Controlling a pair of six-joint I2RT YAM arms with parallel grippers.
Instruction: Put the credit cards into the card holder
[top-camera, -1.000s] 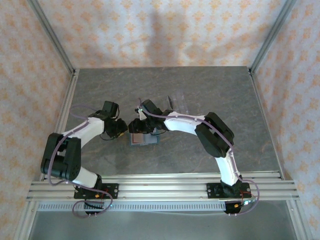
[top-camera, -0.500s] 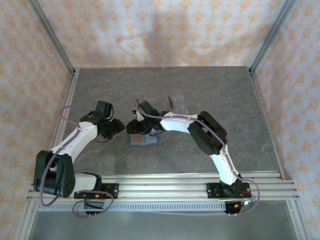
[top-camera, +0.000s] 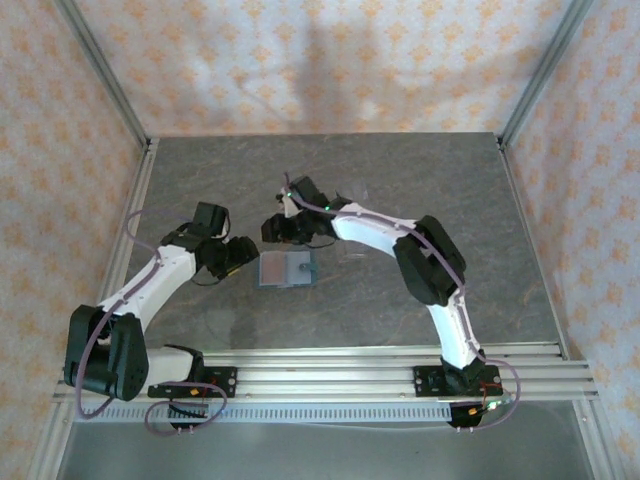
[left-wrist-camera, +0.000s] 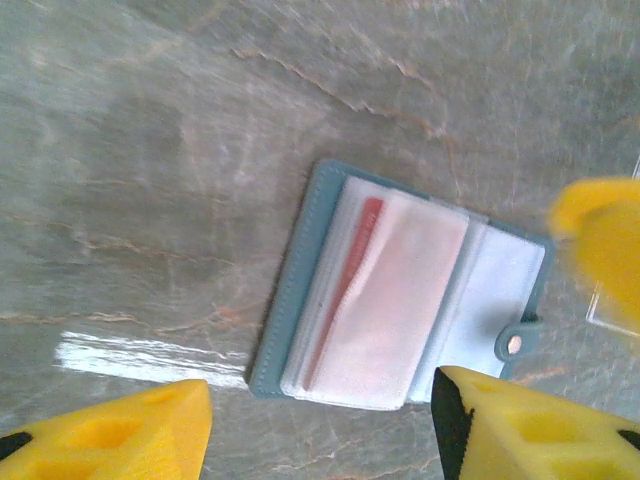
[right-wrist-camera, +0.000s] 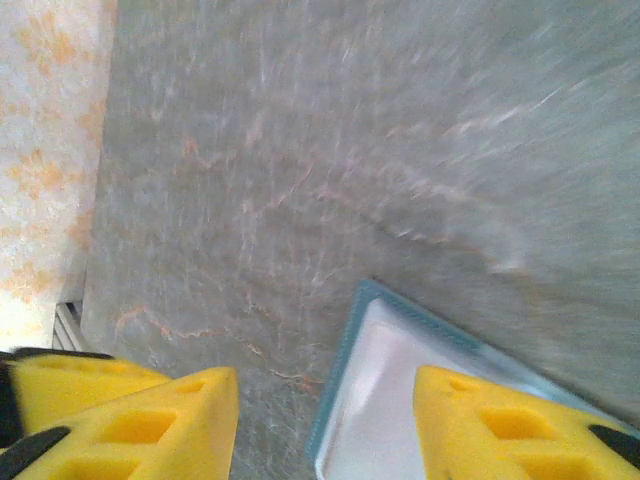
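The dark teal card holder (left-wrist-camera: 300, 290) lies open and flat on the table, its clear sleeves facing up and its snap tab (left-wrist-camera: 515, 342) at one edge. A pale pink credit card (left-wrist-camera: 400, 290) sits inside the sleeves, and the edge of a red credit card (left-wrist-camera: 350, 265) shows beside it. My left gripper (left-wrist-camera: 320, 430) is open just off the holder's near edge and holds nothing. The right gripper (right-wrist-camera: 325, 425) is open too, above a corner of the holder (right-wrist-camera: 380, 400). From above, the holder (top-camera: 287, 270) lies to the right of the left gripper (top-camera: 240, 255) and just in front of the right gripper (top-camera: 272, 228).
A clear plastic rack (top-camera: 355, 205) stands just behind the right arm's wrist, and its edge (left-wrist-camera: 615, 310) shows beside the holder. A yellow finger of the right gripper (left-wrist-camera: 600, 240) hangs over the holder's far side. Metal frame rails border the grey table (top-camera: 420, 180).
My left gripper has opened and risen, staying to the left of the holder. The right gripper has lifted off toward the back and opened a little, leaving the open holder uncovered.
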